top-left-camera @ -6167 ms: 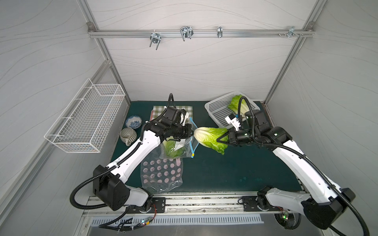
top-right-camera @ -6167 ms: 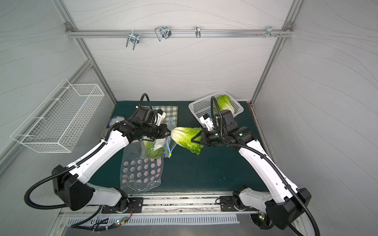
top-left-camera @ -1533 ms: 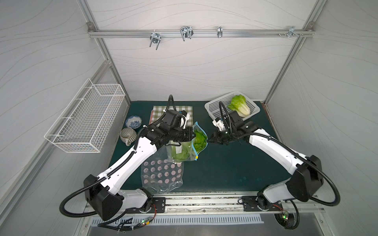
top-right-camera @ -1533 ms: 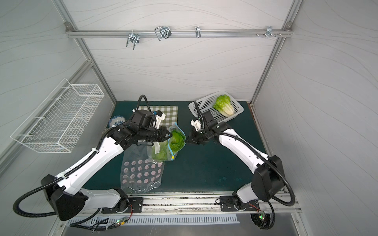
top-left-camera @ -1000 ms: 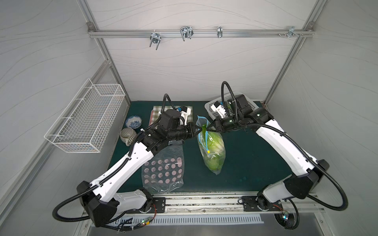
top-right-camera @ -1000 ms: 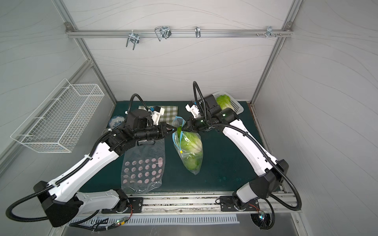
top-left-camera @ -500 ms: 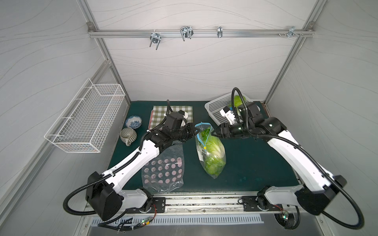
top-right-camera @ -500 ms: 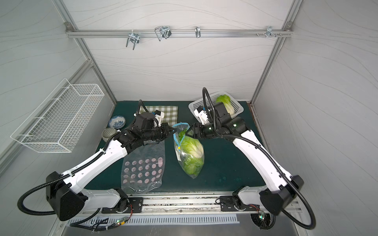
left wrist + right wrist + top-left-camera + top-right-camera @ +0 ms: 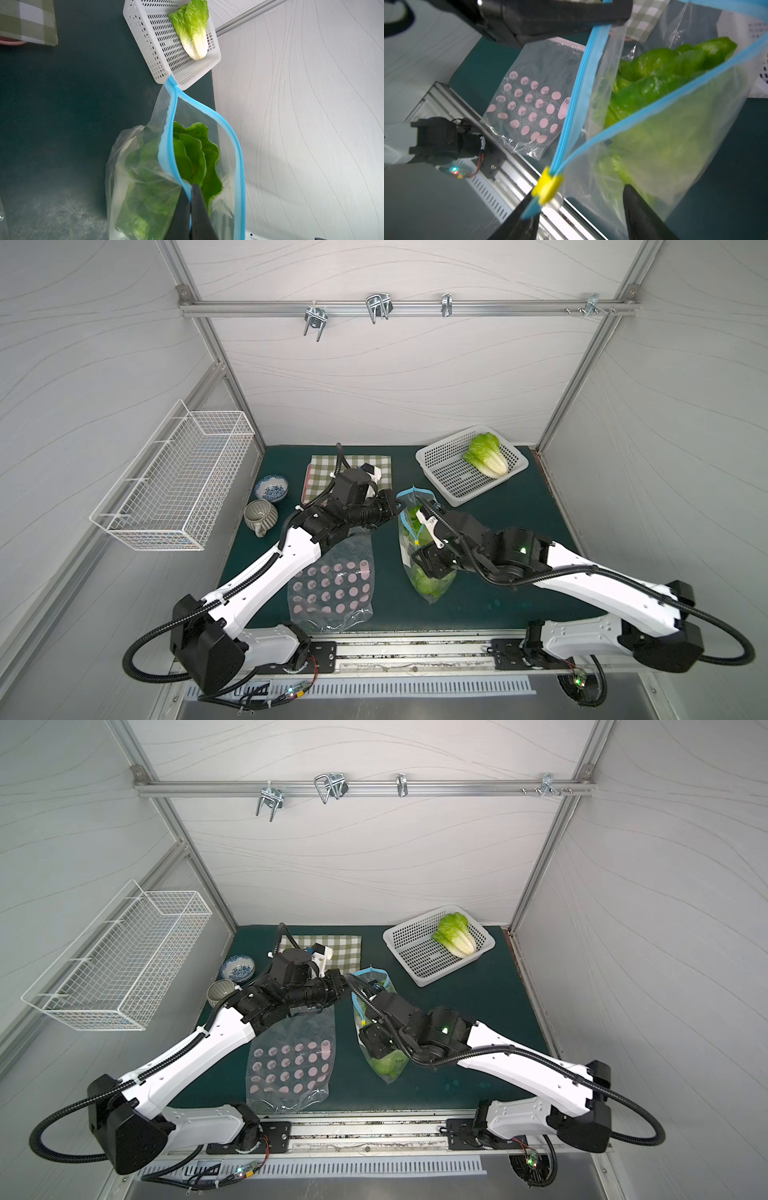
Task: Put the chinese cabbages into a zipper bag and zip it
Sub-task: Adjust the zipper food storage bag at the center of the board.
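Top views high overhead; wrist views close on zipper bag (image 9: 135,176).

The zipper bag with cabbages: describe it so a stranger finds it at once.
On the green mat, look in front of the white basket. The zipper bag there holds chinese cabbages under a blue zip; the neighbouring bag lies flat with pink dots.

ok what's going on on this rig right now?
The left gripper has its jaws shut on the blue rim of the zipper bag, with cabbage inside. The right gripper is open at the bag's yellow slider, and the mouth is unzipped. Another cabbage lies in the white basket.
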Robot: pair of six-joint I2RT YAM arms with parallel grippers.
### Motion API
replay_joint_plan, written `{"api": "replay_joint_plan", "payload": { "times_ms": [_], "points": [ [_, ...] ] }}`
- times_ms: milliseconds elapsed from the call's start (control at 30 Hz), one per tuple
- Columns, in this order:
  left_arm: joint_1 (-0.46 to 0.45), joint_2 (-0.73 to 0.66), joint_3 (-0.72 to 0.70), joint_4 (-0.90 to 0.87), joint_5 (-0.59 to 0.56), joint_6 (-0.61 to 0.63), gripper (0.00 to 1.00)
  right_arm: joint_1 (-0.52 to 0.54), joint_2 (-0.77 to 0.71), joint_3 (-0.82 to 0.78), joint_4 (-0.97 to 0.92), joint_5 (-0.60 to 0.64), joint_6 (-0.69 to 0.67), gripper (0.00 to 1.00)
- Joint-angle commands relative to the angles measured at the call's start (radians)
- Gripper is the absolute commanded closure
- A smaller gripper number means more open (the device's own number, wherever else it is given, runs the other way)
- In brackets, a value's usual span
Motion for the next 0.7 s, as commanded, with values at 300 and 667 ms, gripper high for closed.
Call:
{"api": "replay_joint_plan", "payload": {
  "times_ms": [300, 667],
  "points": [
    [0.022, -0.053, 0.103, -0.055, 0.018, 0.058, 0.92, -0.041, -0.006, 0.095, 0.062, 0.029, -0.263, 1.0],
    [0.231, -0.084, 0.155, -0.01, 0.202, 0.272, 0.18, -0.542, -0.187, 0.045, 0.051, -0.599, -0.437, 1.0]
  ]
}}
